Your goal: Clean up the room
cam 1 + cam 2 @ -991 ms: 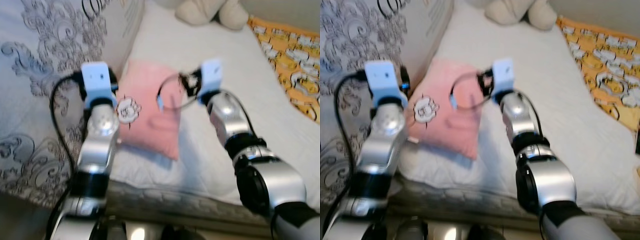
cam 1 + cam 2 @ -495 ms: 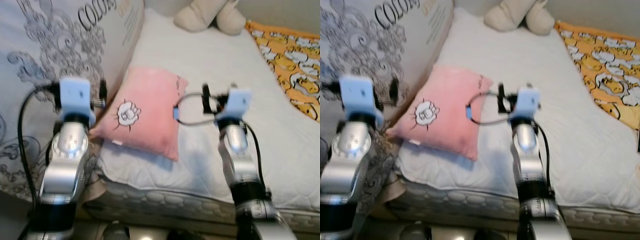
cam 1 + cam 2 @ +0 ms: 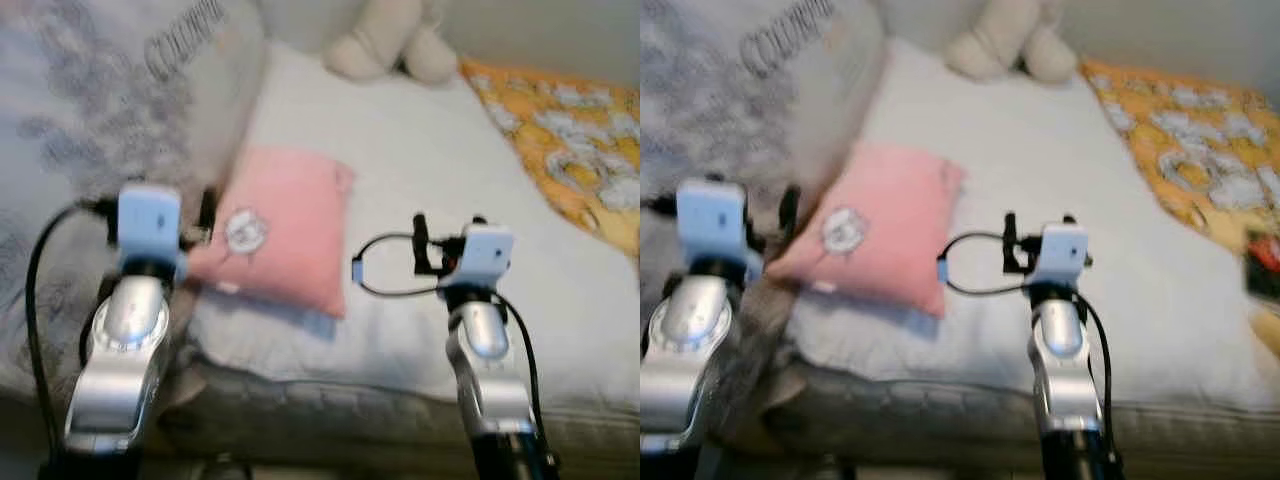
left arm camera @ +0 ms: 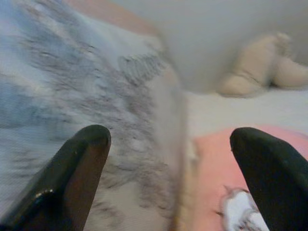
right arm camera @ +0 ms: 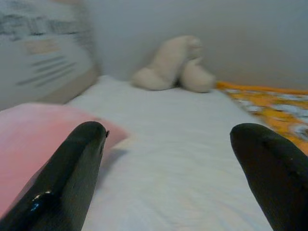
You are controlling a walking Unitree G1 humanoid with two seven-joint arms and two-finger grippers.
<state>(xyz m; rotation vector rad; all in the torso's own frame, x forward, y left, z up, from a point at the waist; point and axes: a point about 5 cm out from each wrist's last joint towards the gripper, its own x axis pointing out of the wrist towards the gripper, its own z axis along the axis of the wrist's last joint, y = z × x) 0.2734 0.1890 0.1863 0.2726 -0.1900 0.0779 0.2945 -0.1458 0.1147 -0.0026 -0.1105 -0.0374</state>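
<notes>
A pink pillow [image 3: 285,225] with a small white cartoon patch lies on the white mattress [image 3: 420,150], its left edge against a grey patterned quilt [image 3: 90,120]. My left gripper [image 4: 171,139] is open and empty, held near the pillow's left corner [image 4: 226,159] where it meets the quilt. To the right of the pillow my right gripper [image 5: 168,134] hovers well above bare mattress, open and empty. The pillow's edge [image 5: 43,139] shows beside one of its fingers [image 5: 72,168]. Neither gripper touches the pillow.
A beige plush toy [image 3: 385,45] sits at the far end of the bed. An orange patterned blanket [image 3: 560,140] covers the bed's right side. The bed's padded front edge [image 3: 330,400] runs just below my arms. A dark object [image 3: 1265,265] shows at the right border.
Both grippers have drawn back from the pillow's sides toward the bed's front edge, the right one ending to the pillow's right. The pillow stays on the mattress. The camera view shifted.
</notes>
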